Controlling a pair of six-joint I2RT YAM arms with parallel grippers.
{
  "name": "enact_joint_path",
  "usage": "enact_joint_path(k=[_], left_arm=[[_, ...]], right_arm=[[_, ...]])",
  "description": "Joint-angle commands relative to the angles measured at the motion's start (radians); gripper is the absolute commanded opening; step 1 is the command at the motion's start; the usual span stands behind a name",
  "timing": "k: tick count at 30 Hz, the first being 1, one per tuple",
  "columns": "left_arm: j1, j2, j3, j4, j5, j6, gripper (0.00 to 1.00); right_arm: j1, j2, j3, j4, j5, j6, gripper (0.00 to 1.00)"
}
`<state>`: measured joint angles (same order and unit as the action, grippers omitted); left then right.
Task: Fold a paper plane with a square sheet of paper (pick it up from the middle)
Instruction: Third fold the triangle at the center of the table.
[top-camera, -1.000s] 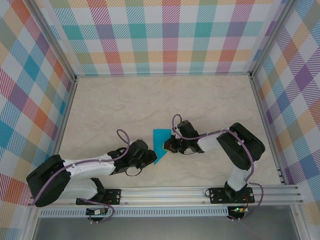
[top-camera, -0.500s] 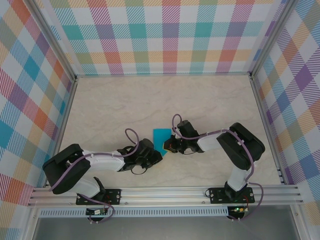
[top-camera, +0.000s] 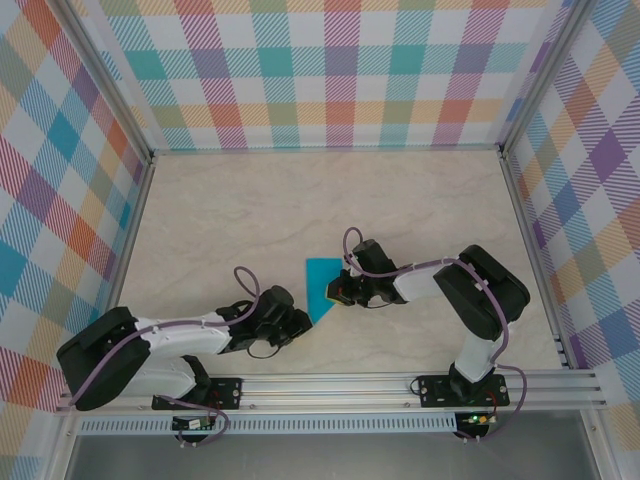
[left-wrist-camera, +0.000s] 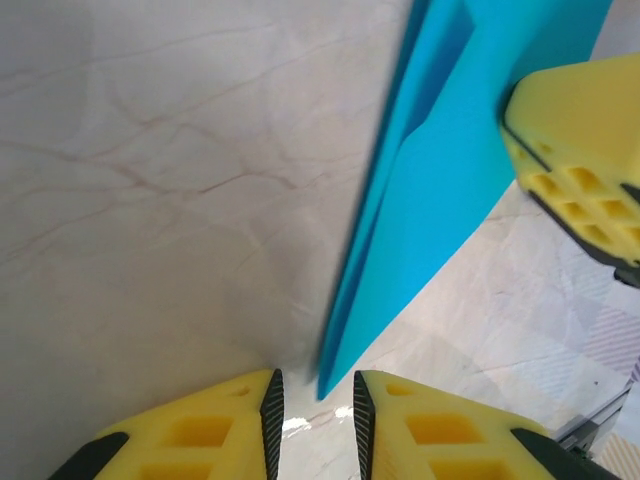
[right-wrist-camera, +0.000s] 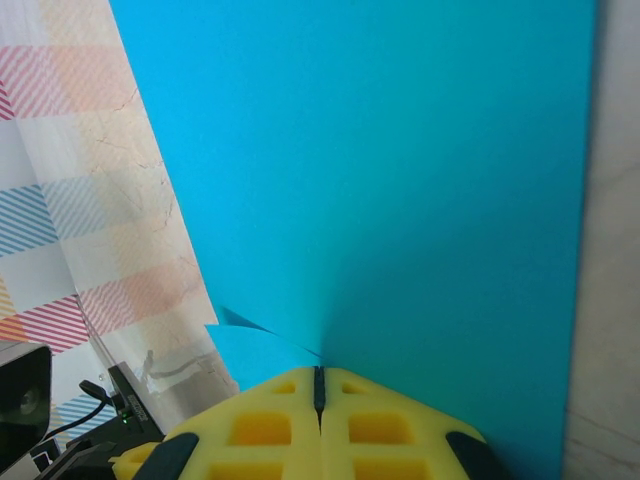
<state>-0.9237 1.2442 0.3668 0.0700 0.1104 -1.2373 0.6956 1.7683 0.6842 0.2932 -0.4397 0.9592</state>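
Pressing the paper (right-wrist-camera: 380, 180), the right end effector (right-wrist-camera: 320, 372) is together, while the left-wrist view reveals the left end effector (left-wrist-camera: 312, 385) slightly apart.

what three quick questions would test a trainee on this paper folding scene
1. True or false: the right gripper is shut on the teal paper.
2. The paper's sharp tip points toward: A the left gripper; B the back wall; C the right arm's base.
3. Fill in: both grippers' fingers are ___ in colour.

Key: 1 true. 2 A. 3 yellow.
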Motion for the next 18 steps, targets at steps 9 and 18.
enact_joint_path(k=[9,18], left_arm=[[0.008,-0.153,0.012,-0.069,-0.056,0.028,0.32],[0.008,0.064,0.119,0.122,-0.020,0.044,0.31]], right_arm=[[0.003,0.045,-0.010,-0.138,0.093,0.003,0.05],[0.002,0.034,-0.016,-0.149,0.096,-0.001,0.05]])
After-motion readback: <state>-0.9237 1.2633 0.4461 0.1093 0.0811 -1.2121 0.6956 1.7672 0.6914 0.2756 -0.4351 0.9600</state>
